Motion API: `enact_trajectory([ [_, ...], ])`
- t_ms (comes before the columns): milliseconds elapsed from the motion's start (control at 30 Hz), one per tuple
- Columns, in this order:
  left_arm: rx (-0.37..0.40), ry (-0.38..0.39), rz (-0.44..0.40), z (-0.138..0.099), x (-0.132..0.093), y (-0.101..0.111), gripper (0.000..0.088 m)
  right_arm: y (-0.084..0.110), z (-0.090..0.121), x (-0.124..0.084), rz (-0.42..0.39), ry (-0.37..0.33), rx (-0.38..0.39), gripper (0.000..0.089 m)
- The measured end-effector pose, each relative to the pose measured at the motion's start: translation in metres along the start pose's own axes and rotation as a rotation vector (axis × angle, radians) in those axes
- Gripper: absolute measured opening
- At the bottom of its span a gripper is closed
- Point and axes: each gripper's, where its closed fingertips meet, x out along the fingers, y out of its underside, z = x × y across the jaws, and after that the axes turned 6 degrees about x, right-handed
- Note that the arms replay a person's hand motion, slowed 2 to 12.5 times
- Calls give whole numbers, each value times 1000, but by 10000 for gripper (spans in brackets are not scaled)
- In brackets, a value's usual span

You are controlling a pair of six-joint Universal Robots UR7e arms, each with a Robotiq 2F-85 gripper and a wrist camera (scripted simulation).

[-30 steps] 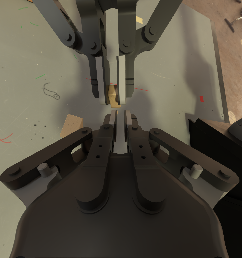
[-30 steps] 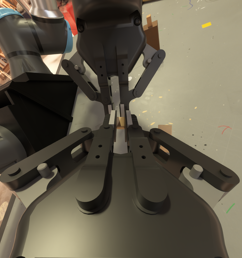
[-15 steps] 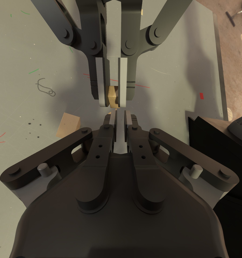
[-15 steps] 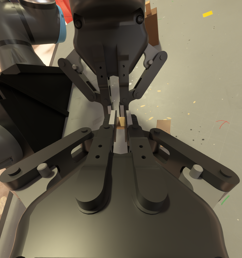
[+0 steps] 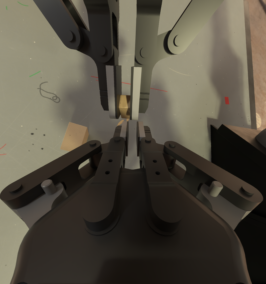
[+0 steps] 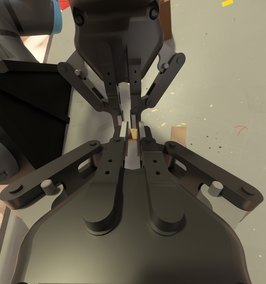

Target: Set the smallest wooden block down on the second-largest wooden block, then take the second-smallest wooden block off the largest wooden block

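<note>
My right gripper point(image 6: 132, 128) is shut on the small light wooden block point(image 6: 133, 133), held at the fingertips above the table. In the left wrist view that gripper point(image 5: 124, 114) hangs in from the top, tip to tip with mine, the block point(image 5: 123, 106) between its pads. My left gripper point(image 5: 132, 128) is shut down to a narrow gap with nothing in it, just short of the block. A bigger light wooden block point(image 5: 74, 138) lies on the table to the left; it also shows in the right wrist view point(image 6: 178, 135).
The grey table point(image 5: 37, 46) has paint marks. A dark brown wooden piece point(image 6: 165, 20) stands at the back, half hidden behind the left gripper point(image 6: 126, 119). A black arm mount point(image 5: 236, 153) fills the right side, and the table edge point(image 5: 247, 61) runs beside it.
The two grippers have drawn closer tip to tip, and the right gripper looms larger. The small block stays in the right gripper. Neither gripper's jaw gap has changed.
</note>
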Motion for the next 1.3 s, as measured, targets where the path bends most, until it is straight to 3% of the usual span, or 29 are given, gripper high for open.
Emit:
enact_trajectory([
  [1300, 3, -8, -56, 6, -7, -5, 82, -12, -6, -2, -86, -4, 19, 98],
])
